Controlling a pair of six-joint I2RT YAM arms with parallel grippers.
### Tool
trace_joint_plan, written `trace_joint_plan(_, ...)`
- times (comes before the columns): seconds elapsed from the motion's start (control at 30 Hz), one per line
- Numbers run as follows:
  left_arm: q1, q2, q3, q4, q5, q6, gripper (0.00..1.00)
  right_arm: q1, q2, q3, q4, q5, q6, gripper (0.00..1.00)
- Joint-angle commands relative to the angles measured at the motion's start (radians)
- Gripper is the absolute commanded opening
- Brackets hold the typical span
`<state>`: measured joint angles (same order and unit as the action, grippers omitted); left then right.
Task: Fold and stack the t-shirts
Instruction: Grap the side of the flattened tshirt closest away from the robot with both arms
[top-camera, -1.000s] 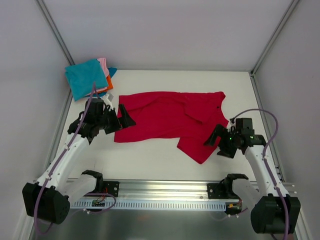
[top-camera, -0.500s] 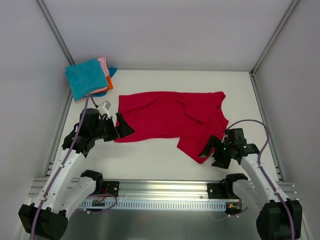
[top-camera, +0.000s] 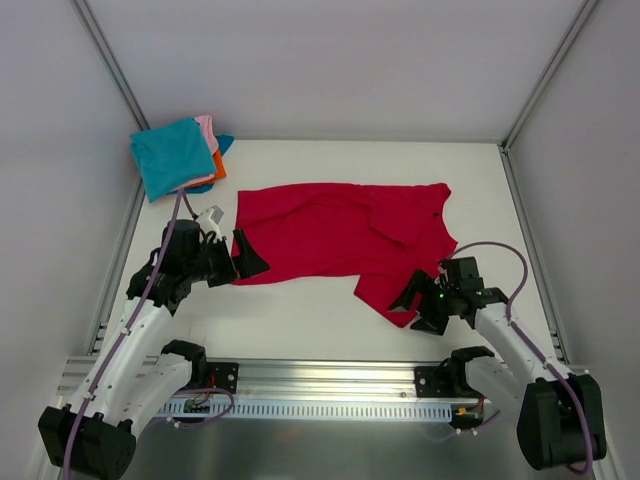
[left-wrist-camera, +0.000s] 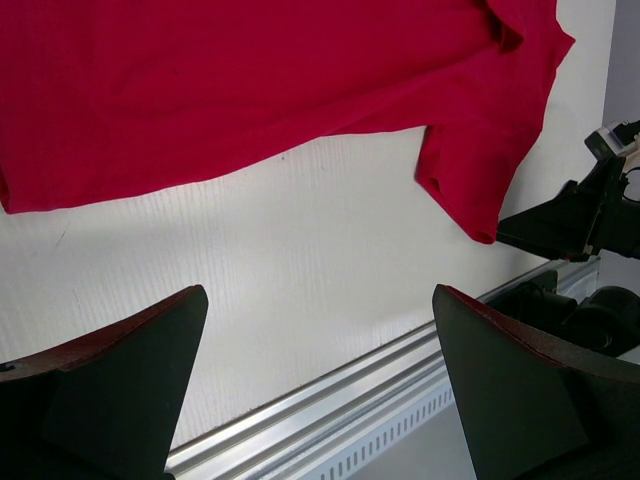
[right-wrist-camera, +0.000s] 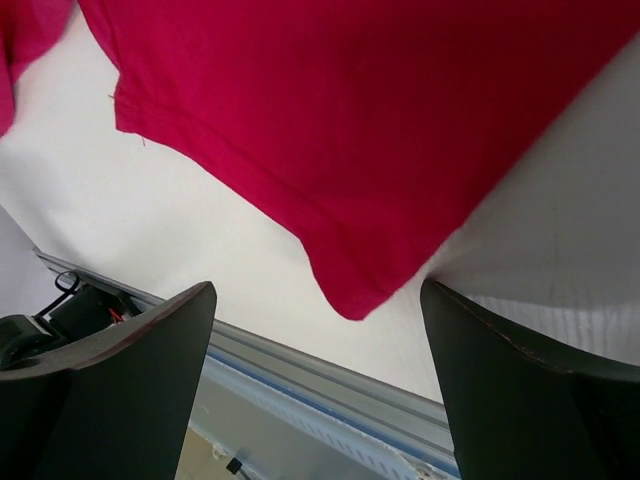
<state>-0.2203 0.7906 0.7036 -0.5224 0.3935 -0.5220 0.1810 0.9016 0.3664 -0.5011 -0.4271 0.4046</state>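
Red shirt (top-camera: 340, 237) lies spread out and partly folded in the middle of the table (top-camera: 300, 315), with one corner hanging toward the near edge on the right side. A stack of shirts (top-camera: 178, 155), teal on top with pink, orange and blue under it, sits at the far left corner, well apart from the red shirt.

The left gripper (top-camera: 240, 254) is at the left end of the red shirt, just beside its near left corner. Its jaws stand wide apart and hold nothing; in the left wrist view only bare table is between them.

The right gripper (top-camera: 414, 303) is low at the near right corner of the red shirt. Its jaws are also wide apart, and in the right wrist view this corner (right-wrist-camera: 345, 290) lies between them, but they do not grip it.

A metal rail (top-camera: 330, 385) runs along the near edge.
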Motion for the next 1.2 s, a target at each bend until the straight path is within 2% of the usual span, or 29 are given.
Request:
trace_joint_plan(0.0, 0.010, -0.005, -0.007, 0.005, 0.019, 0.024, 0.99, 0.020, 0.083, -0.024, 0.082, 0.068, -0.004, 0.89)
trace_joint_plan(0.07, 0.010, -0.002, -0.006, 0.002, 0.016, 0.025, 0.99, 0.026, 0.133, -0.023, 0.122, 0.067, 0.000, 0.81)
trace_joint_plan(0.2, 0.010, -0.007, 0.005, -0.008, 0.002, 0.031, 0.99, 0.038, 0.186, -0.029, 0.164, 0.065, 0.005, 0.53)
trace_joint_plan(0.27, 0.010, -0.007, 0.007, -0.014, -0.004, 0.037, 0.99, 0.044, 0.192, -0.033, 0.174, 0.073, 0.008, 0.43)
trace_joint_plan(0.3, 0.010, -0.007, 0.007, -0.016, -0.007, 0.039, 0.99, 0.041, 0.191, -0.034, 0.174, 0.076, 0.007, 0.31)
trace_joint_plan(0.37, 0.010, -0.002, 0.004, -0.016, -0.010, 0.042, 0.99, 0.044, 0.183, -0.037, 0.174, 0.086, 0.005, 0.16)
trace_joint_plan(0.4, 0.010, -0.001, -0.001, -0.016, -0.012, 0.040, 0.99, 0.044, 0.172, -0.034, 0.167, 0.093, 0.003, 0.02)
trace_joint_plan(0.53, 0.010, 0.012, 0.002, -0.033, -0.065, 0.036, 0.99, 0.046, 0.128, -0.015, 0.107, 0.123, -0.007, 0.00)
trace_joint_plan(0.63, 0.010, 0.073, 0.005, -0.068, -0.241, 0.040, 0.99, 0.046, 0.096, 0.006, 0.063, 0.148, -0.021, 0.00)
trace_joint_plan(0.7, 0.015, 0.116, 0.005, -0.071, -0.289, 0.034, 0.99, 0.046, 0.085, 0.012, 0.049, 0.149, -0.024, 0.01)
trace_joint_plan(0.83, 0.029, 0.260, 0.019, -0.077, -0.327, -0.027, 0.99, 0.046, 0.077, 0.016, 0.045, 0.143, -0.024, 0.01)
trace_joint_plan(0.93, 0.045, 0.327, -0.022, 0.005, -0.263, -0.085, 0.99, 0.048, 0.068, 0.020, 0.036, 0.142, -0.026, 0.00)
trace_joint_plan(1.17, 0.047, 0.400, -0.105, 0.114, -0.272, -0.136, 0.99, 0.046, 0.053, 0.019, 0.018, 0.140, -0.036, 0.01)
